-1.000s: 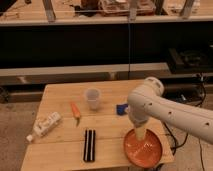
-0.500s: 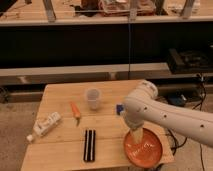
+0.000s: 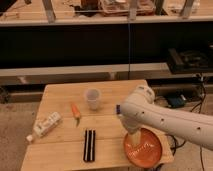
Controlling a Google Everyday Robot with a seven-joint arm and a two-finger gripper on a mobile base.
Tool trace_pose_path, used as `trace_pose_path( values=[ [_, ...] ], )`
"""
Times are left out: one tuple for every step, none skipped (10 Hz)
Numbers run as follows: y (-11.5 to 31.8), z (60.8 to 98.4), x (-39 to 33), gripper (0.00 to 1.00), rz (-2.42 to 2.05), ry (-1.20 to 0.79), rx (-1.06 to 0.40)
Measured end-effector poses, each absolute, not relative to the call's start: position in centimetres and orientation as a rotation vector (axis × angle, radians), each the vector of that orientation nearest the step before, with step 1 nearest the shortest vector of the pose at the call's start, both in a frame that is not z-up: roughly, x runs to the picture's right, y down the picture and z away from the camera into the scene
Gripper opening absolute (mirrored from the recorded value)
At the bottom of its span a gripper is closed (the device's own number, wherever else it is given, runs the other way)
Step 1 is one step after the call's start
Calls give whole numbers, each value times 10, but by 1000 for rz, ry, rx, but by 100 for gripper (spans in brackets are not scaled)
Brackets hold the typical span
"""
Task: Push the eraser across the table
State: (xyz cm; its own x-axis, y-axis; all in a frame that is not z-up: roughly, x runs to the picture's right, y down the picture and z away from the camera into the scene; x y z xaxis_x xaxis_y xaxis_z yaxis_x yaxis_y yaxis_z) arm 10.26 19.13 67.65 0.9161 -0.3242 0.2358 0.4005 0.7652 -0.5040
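white arm (image 3: 170,122) stretched in from the right, elbow bent, end effector (image 3: 136,142) pointing down beneath it

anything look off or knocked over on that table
The white bottle lies on its side near the left edge of the table. The orange plate seems to overhang the front right corner. The gripper hangs over that plate, right of the eraser.

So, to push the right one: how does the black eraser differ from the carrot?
The long black rectangular eraser is dark, straight-sided and nearer the front edge; the small orange carrot is bright, tapered and farther back. Both lie flat on the light wooden table, similar in length. The gripper hangs over the round orange plate, apart from both.
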Motion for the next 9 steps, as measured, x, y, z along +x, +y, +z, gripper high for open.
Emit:
trace_pose_path(
  values=[
    [195, 679, 98, 80, -413, -146, -579],
    [197, 679, 96, 80, -426, -152, -578],
    [197, 679, 97, 80, -429, -153, -576],
    [200, 679, 97, 80, -431, -157, -577],
    [203, 682, 96, 80, -440, -158, -575],
    [205, 684, 91, 80, -447, -163, -574],
    [208, 687, 87, 80, -456, -167, -573],
    [209, 688, 84, 80, -463, -171, -572],
    [210, 687, 84, 80, -466, -170, -570]
  ],
)
